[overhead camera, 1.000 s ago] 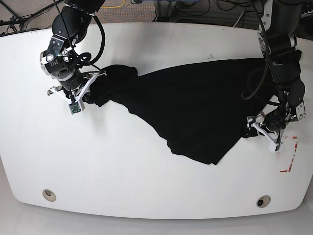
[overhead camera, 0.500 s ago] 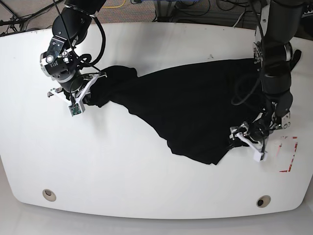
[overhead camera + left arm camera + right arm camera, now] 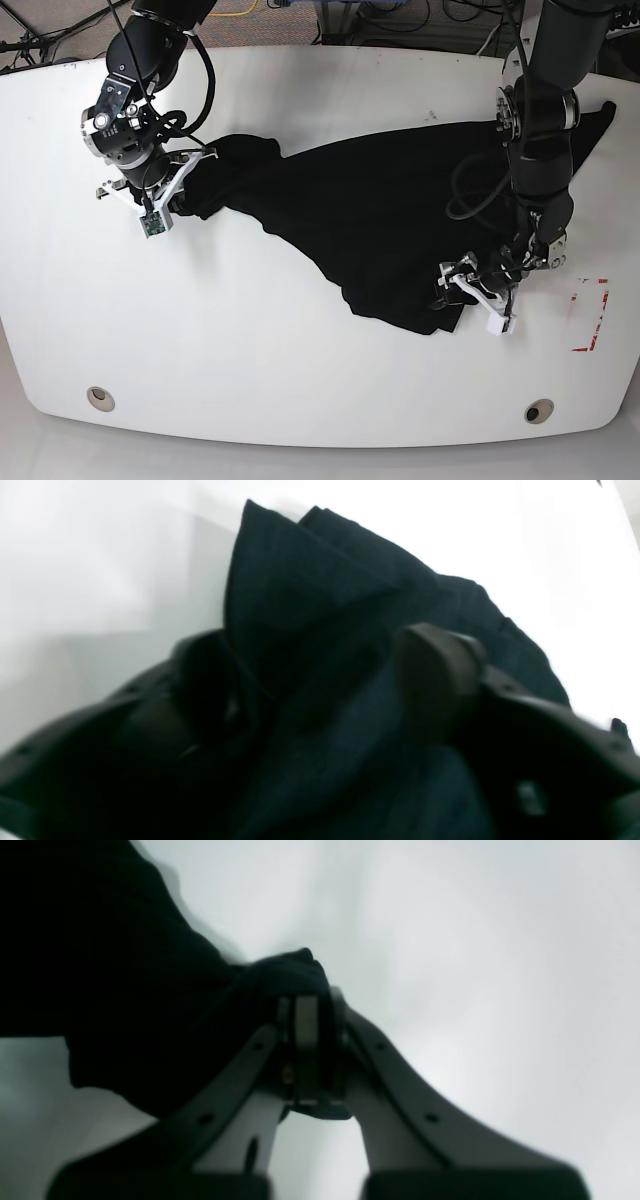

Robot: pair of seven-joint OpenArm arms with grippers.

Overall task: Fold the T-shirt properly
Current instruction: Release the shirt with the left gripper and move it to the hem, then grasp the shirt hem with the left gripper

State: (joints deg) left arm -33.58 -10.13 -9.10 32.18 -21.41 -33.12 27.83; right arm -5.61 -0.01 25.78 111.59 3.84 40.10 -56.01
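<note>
Black T-shirt (image 3: 390,215) lies spread and rumpled across the middle of the white counter (image 3: 260,340), stretched slantwise from the far right corner toward the left, with a point of cloth hanging toward the near edge. Right claw (image 3: 170,195), at the base view's left, is clamped tight on a bunched end of the T-shirt; the right wrist view shows its fingers (image 3: 305,1040) pressed together with a dark fold pinched at the tips. Left claw (image 3: 478,297), at the base view's right, sits low over the near right edge of the T-shirt, jaws standing wide apart. In the left wrist view, folded cloth (image 3: 310,605) lies between the two dark fingers (image 3: 435,670), which straddle it without closing on it. Red tape marks (image 3: 592,318) sit on the counter just right of the left claw.
</note>
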